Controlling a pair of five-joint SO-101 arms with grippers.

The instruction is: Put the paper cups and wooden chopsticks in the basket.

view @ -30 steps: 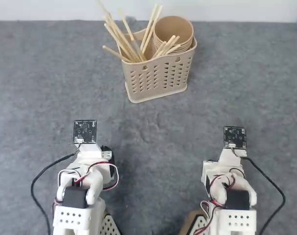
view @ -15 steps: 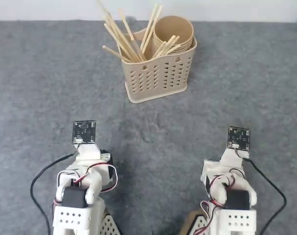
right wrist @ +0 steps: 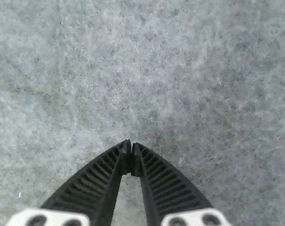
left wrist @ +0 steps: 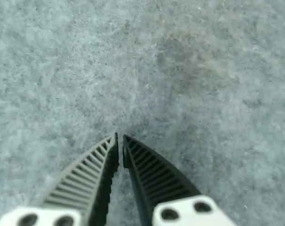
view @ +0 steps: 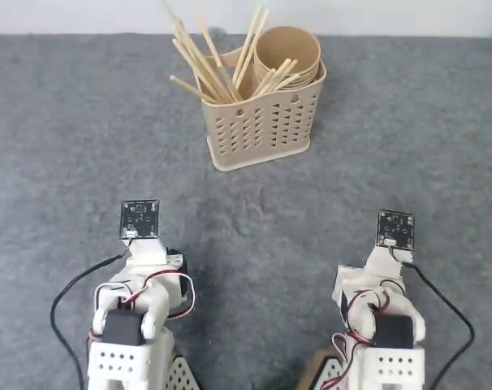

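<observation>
**Q:** Where are the task items?

**A:** The basket (view: 262, 122) stands at the middle of the far edge of the worktop (view: 59, 130). The paper cups (view: 288, 50) sit nested in its right half. The wooden chopsticks (view: 209, 65) stand in it too. Most fan out over the left rim, and a few rest in or against the top cup; which of the two cannot be told.

**Q:** What is the arm status?

**A:** The left arm (view: 140, 296) and right arm (view: 381, 313) sit folded at the near edge, well apart from the basket. The left jaws are together, tips almost meeting, with nothing between them. The right jaws are together and empty. Both hang over bare grey surface.

**Q:** What fault conditions are possible from here?

**A:** These are judgements, not observations.
1. The chopsticks lean steeply and project far above the rim. A knock on the basket could spill them over the far edge.
2. An arm sent toward the basket would probably strike the projecting sticks first.
3. The sticks lean to the left, so a sideways push could tip the light basket.

The task looks complete. Do not send either arm forward.
</observation>
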